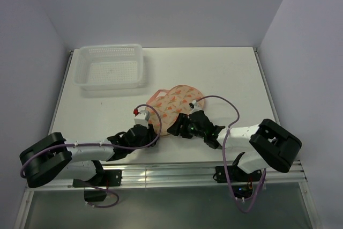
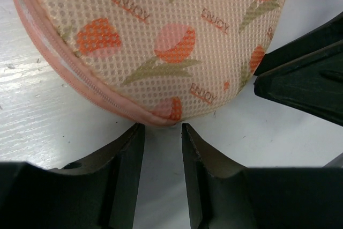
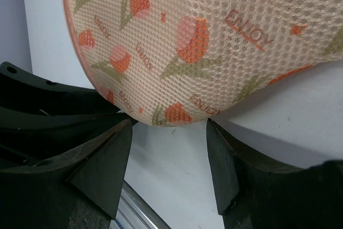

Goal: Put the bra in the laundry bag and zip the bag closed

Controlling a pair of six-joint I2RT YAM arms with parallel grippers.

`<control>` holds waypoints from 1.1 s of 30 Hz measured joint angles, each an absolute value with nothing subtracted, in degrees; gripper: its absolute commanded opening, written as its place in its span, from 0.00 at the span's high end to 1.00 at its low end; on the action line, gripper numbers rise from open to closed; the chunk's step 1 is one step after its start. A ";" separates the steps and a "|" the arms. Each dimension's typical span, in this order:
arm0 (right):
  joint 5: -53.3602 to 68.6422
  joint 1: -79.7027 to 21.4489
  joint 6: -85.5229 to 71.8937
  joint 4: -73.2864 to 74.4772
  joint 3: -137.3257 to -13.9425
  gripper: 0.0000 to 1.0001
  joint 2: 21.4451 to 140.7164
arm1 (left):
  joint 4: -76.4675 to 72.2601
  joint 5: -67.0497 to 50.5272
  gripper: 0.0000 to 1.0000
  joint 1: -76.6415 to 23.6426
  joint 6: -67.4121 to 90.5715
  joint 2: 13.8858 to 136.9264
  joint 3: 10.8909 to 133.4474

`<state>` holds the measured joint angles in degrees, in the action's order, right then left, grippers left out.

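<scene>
The laundry bag (image 1: 178, 104) lies flat on the table's middle, peach mesh with an orange tulip print and a pink zipper rim (image 2: 80, 73). It looks shut, and its near edge fills the top of both wrist views (image 3: 203, 41). My left gripper (image 1: 154, 128) sits just off the bag's near-left edge. Its fingertips (image 2: 161, 128) stand a narrow gap apart at the rim, with nothing between them. My right gripper (image 1: 181, 127) is partly open at the bag's near edge (image 3: 169, 124), empty. The bra is not in view.
A white plastic lattice basket (image 1: 111, 66) stands at the back left of the table. The right arm's black body (image 2: 305, 79) lies close beside the left gripper. The table's metal front rail (image 3: 134, 207) runs in front of the right fingers.
</scene>
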<state>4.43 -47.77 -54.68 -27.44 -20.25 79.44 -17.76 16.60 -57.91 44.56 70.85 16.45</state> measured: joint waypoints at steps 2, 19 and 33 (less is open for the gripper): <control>4.43 -47.77 -54.68 -27.46 -20.25 0.36 79.46 | -18.31 17.43 0.59 -58.50 44.38 71.90 16.88; 4.58 -47.77 -54.68 -28.56 -20.25 0.36 80.09 | -19.33 22.33 0.97 -61.78 45.23 75.59 18.50; 3.22 -44.36 -53.36 -27.09 -21.34 0.32 81.54 | -18.15 23.38 1.00 -62.74 45.12 73.49 18.68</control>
<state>3.22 -44.36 -53.36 -27.09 -21.34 81.54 -18.15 23.38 -62.74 45.12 73.49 18.68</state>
